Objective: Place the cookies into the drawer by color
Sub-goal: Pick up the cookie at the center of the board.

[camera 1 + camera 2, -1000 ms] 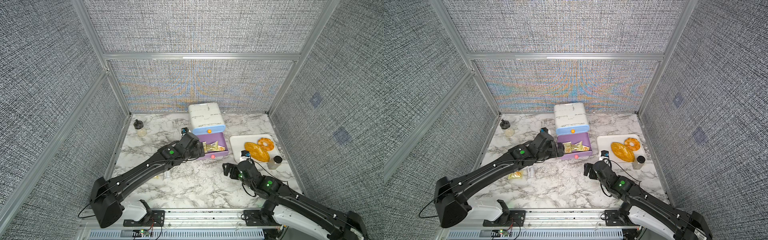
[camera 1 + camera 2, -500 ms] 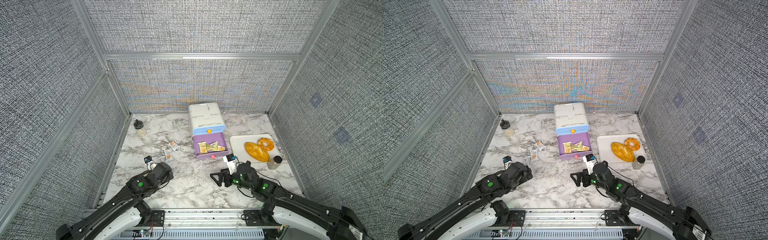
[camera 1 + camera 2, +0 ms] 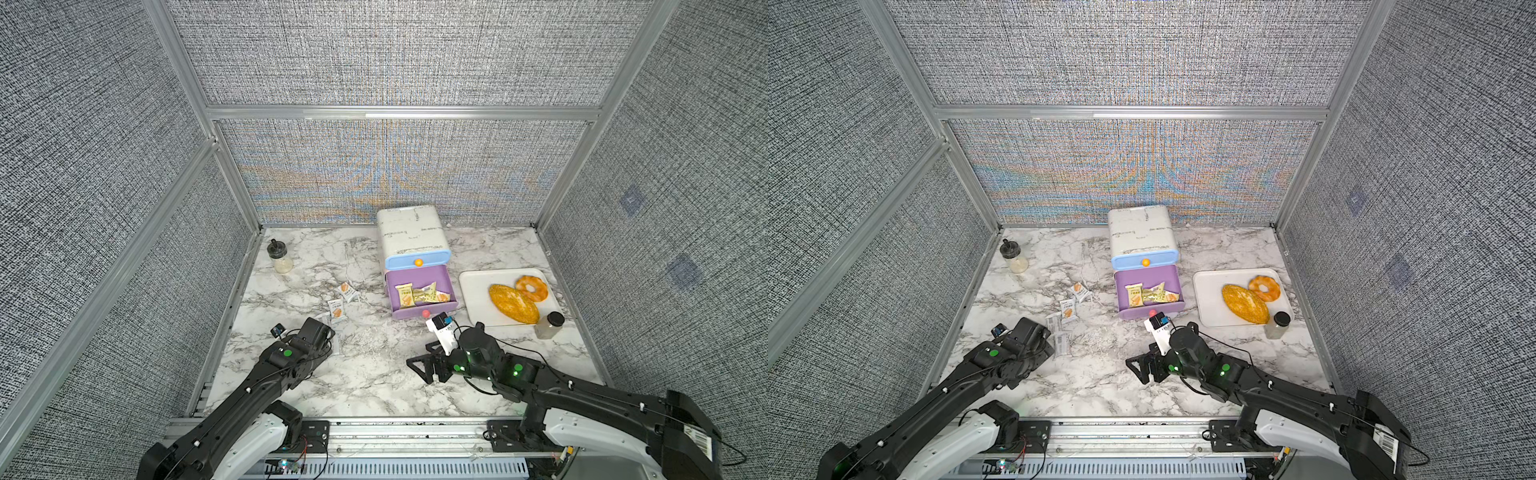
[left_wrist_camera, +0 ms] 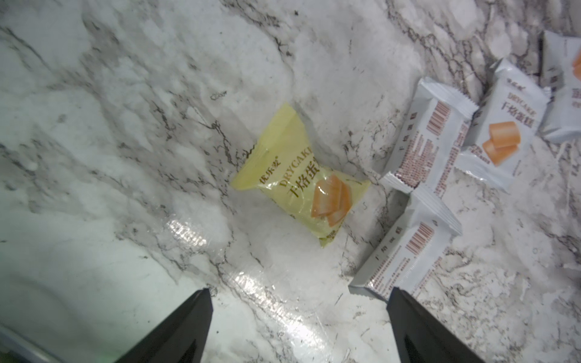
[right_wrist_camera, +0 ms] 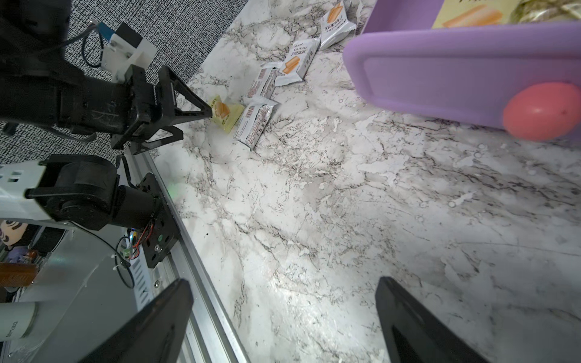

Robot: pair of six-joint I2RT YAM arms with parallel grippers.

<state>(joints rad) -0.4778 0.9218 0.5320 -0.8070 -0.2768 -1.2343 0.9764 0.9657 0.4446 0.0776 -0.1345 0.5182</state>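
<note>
one yellow packet (image 4: 301,179) is seen on the table (image 4: 125,157) just ahead of the left gripper (image 4: 298,290), spread wide and empty, its long axis slanted to the gap, while the right gripper (image 5: 283,281), equally wide and empty, is found well apart, by the drawer (image 5: 440,72).

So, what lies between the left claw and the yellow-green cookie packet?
Nothing: only bare marble separates the open left claw from the yellow-green packet, as the left wrist view shows. A white packet lies just beside that stretch.
</note>
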